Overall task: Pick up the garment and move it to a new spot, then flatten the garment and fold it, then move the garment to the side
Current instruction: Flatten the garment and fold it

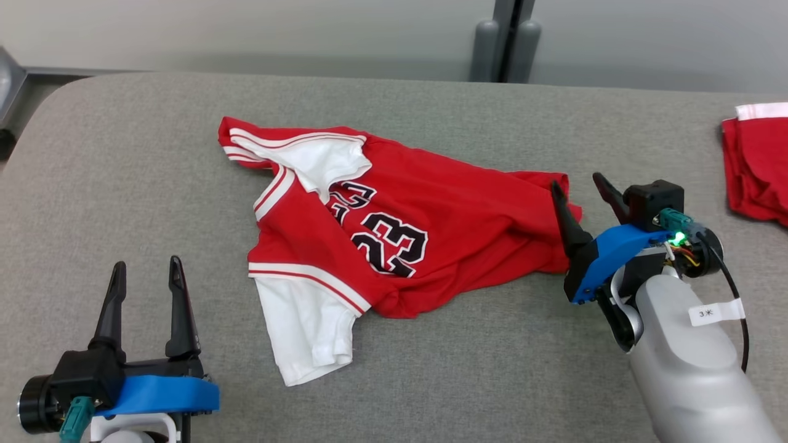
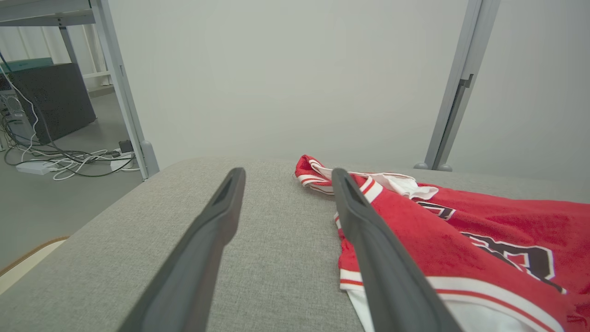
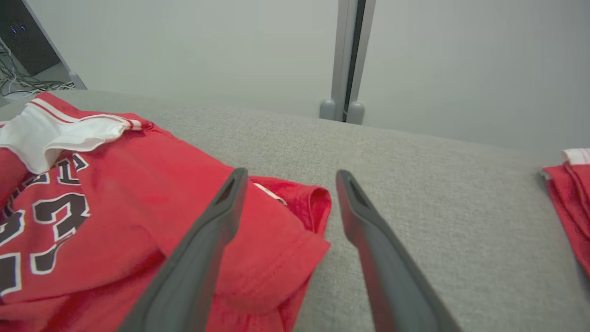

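Standing wide apart and holding nothing, the two dark fingers of the right gripper [image 1: 575, 179] sit at the right end of the shirt [image 1: 443, 209]. One tip is over the bunched red hem and the other over bare covering just beside it; whether the first tip touches the cloth cannot be told. The left gripper [image 1: 146, 263] is likewise spread and empty, near the front left of the table [image 1: 123, 154], with a strip of bare surface between it and the shirt's nearer white sleeve. The shirt lies rumpled in the middle of the table, collar end to the left and hem to the right. It is soft red knit with white sleeves, striped trim and a black 23 outlined in white, creased into loose folds. The table is covered in grey woven fabric with a rounded far-left corner, and it is bare in front, to the left and to the right of the shirt. At the far right edge lies another red cloth [image 1: 757, 166] with a white band, well apart. Behind stands a pale wall [image 1: 246, 31] with a grey post [image 1: 508, 43].
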### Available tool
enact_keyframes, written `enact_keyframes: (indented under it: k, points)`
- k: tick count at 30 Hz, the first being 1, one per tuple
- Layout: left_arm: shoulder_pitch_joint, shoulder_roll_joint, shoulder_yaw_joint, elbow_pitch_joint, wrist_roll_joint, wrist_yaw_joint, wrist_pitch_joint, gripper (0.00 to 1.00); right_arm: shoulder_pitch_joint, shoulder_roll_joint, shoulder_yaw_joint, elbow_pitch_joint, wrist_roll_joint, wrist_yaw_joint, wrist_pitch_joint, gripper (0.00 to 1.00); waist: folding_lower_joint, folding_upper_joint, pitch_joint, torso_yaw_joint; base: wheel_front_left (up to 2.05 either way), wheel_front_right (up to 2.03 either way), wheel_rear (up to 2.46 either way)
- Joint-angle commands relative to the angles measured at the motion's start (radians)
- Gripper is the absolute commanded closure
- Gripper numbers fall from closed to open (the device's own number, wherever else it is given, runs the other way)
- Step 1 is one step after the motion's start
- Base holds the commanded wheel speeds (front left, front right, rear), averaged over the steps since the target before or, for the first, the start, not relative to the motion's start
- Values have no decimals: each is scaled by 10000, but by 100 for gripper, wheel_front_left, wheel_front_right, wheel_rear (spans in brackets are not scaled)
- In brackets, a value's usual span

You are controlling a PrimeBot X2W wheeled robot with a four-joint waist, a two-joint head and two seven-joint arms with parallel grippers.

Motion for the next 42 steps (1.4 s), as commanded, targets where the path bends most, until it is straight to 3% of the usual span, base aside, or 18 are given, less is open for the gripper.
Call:
enact_keyframes:
  k: [1, 13, 14, 15, 16, 25, 37, 42]
  points:
    - [-122, -18, -31, 20, -40, -35, -22, 0, -185, -93, -34, 210, -31, 2, 31, 0, -1, 0, 146, 141, 0, 0, 0]
    - [-514, -27, -413, 143, -275, 63, -24, 0, -1153, 139, -184, 3149, 421, 2, -83, 0, -1, 0, 617, 458, 0, 0, 0]
    - [-530, -27, -449, 174, -296, 65, -24, 0, -1203, 175, -114, 3302, 477, 4, -64, 28, -1, 0, 627, 474, 0, 0, 0]
    - [-537, -27, -463, 215, -301, 64, -22, 0, -1242, 219, -24, 3409, 572, 4, -120, 97, -1, 0, 629, 485, 0, 0, 0]
    - [-561, -27, -470, 244, -310, 61, -22, 0, -1263, 255, 57, 3483, 653, 4, -179, 100, -1, 0, 625, 493, 0, 0, 0]
    - [-283, -28, -386, 362, -335, 69, -22, 0, -615, 316, 881, 2627, 1375, 4, -820, 100, -1, 0, 139, 174, 0, 0, 0]
    - [349, -26, -216, 271, -253, 70, -24, 0, 3012, -204, 1883, -3099, 2361, 4, -830, 100, -1, 0, -732, -838, 0, 0, 0]
    - [417, -25, -146, 312, -235, 22, -22, 0, 4282, -147, 1827, -5637, 2365, 4, -179, 100, -1, 0, -887, -1139, 0, 0, 0]
